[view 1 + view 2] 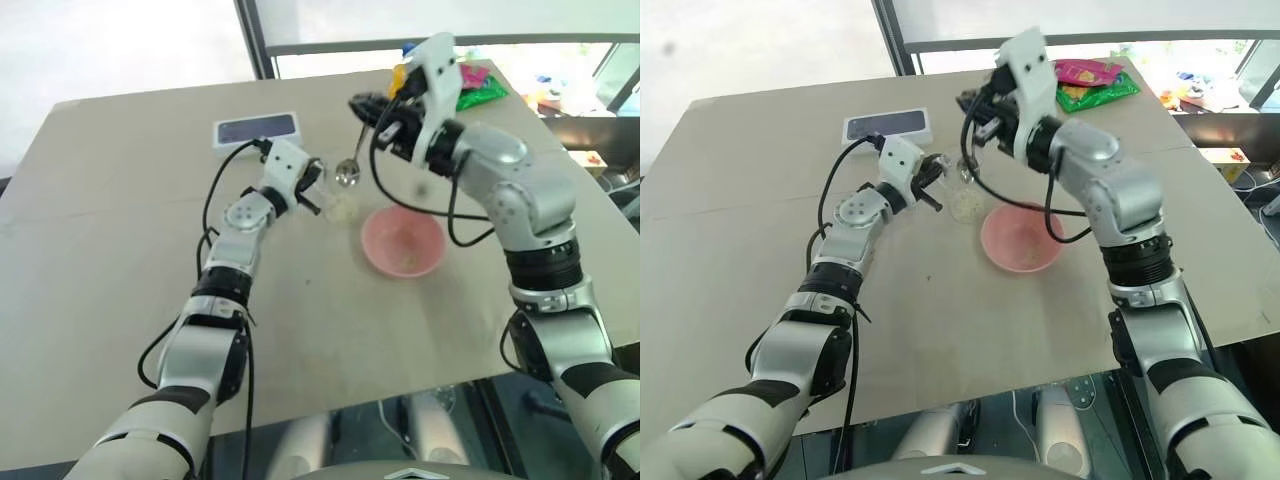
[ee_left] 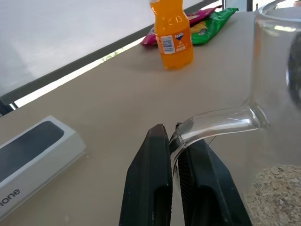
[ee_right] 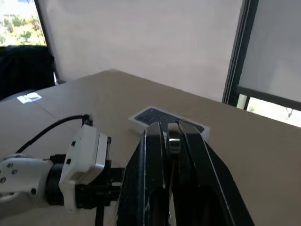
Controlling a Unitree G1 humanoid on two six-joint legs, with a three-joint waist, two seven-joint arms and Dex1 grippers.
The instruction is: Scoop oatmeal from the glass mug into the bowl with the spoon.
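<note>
The glass mug (image 1: 340, 198) stands on the table (image 1: 120, 260) with a low heap of oatmeal (image 2: 275, 188) in its bottom. My left gripper (image 2: 173, 137) is shut on the mug's curved glass handle, reaching in level from the left. Above the mug my right gripper (image 1: 366, 106) is shut on the spoon's handle (image 3: 174, 140). The spoon (image 1: 347, 172) hangs down from it, its small oval end inside the mug, above the oatmeal. The pink bowl (image 1: 402, 242) sits right of the mug, with a few oat flakes inside.
A white phone box (image 1: 256, 129) lies behind the left gripper. An orange drink bottle (image 2: 173, 35) and green and pink snack packets (image 2: 207, 20) stand at the table's far right. The table's front edge is near my arms.
</note>
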